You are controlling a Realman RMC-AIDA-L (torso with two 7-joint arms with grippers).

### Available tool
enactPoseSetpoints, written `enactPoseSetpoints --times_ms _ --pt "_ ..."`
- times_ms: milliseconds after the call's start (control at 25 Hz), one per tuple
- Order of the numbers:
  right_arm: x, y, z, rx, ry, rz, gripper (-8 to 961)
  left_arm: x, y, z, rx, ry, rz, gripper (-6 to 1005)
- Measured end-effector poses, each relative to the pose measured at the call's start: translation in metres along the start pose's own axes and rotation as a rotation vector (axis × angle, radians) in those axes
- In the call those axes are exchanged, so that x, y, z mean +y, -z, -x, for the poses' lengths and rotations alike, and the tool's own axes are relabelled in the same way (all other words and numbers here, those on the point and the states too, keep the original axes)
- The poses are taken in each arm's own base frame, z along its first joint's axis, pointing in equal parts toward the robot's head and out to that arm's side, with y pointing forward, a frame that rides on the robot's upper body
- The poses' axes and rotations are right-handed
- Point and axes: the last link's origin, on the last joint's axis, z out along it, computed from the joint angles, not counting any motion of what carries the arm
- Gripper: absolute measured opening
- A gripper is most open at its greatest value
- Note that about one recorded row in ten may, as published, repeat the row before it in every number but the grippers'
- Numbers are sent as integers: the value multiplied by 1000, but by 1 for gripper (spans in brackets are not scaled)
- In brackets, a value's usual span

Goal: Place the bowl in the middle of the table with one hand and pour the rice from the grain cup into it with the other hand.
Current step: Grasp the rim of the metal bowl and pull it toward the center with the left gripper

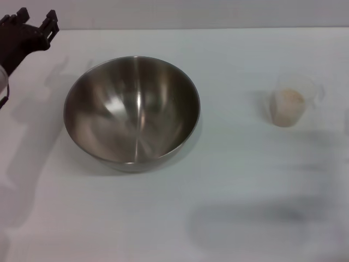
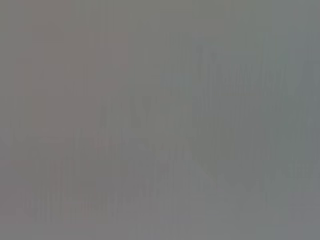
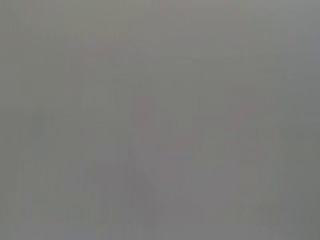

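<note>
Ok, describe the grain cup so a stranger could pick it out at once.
Start at the white table and find the big steel bowl left of centre. Look to the robot's right of it, across bare tabletop, to the cup standing alone. It is small, clear plastic and holds pale rice, while the bowl is large, shiny and empty.

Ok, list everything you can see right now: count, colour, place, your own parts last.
bowl: one, shiny silver steel, upright on the table left of centre, nothing in it.
grain cup: one, clear plastic, upright on the right side, well apart from the bowl.
rice: one pale beige heap, inside the grain cup.
table: one, white, under everything.
left tool: one, black, far left corner, touching nothing.
right tool: not in view.
Both wrist views show only blank grey.
</note>
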Motion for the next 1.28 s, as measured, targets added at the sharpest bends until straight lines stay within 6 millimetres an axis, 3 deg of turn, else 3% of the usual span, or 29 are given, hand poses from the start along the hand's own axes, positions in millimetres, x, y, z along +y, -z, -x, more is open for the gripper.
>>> enactPoseSetpoints --times_ms 120,440,720,960,1280 --pt "0 -1 0 -3 2 2 493 3 3 -21 -111 -2 -26 575" --pt "2 -6 2 -14 6 14 493 16 18 -41 -380 -23 -76 573" --pt "5 -10 2 -18 11 30 492 38 37 -60 -567 45 106 571" --pt "7 -9 2 -14 14 40 492 44 43 -59 -637 46 133 570" --pt "10 -8 3 -23 21 67 491 32 27 -37 -740 84 101 568"
